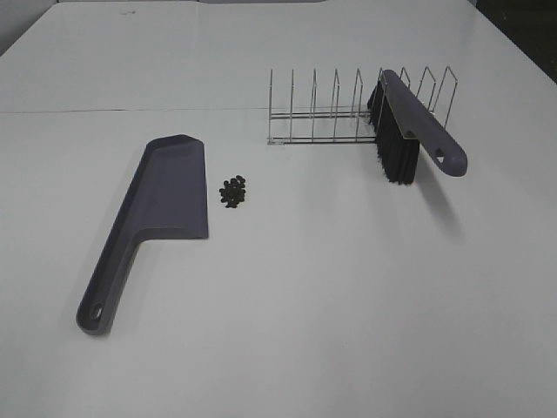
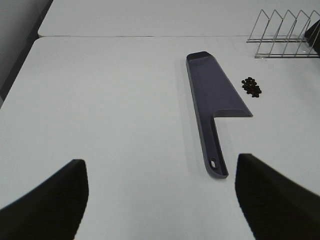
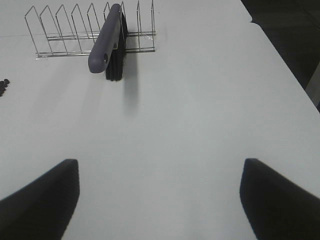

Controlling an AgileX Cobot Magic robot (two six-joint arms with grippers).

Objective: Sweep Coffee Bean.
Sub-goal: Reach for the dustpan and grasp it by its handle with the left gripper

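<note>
A small cluster of dark coffee beans (image 1: 233,192) lies on the white table just right of the purple-grey dustpan (image 1: 157,209), which lies flat with its handle toward the front. The beans (image 2: 251,86) and dustpan (image 2: 214,95) also show in the left wrist view; a few beans (image 3: 4,88) show at the edge of the right wrist view. A purple-grey brush (image 1: 418,131) with black bristles stands in a wire rack (image 1: 348,109). My left gripper (image 2: 160,200) is open and empty, well short of the dustpan handle. My right gripper (image 3: 160,200) is open and empty, short of the brush (image 3: 107,40).
The wire rack (image 3: 75,30) stands at the back right of the table. A seam between two tabletops (image 1: 130,111) runs across the back. The table's right edge (image 3: 280,55) drops to a dark floor. Neither arm shows in the exterior high view.
</note>
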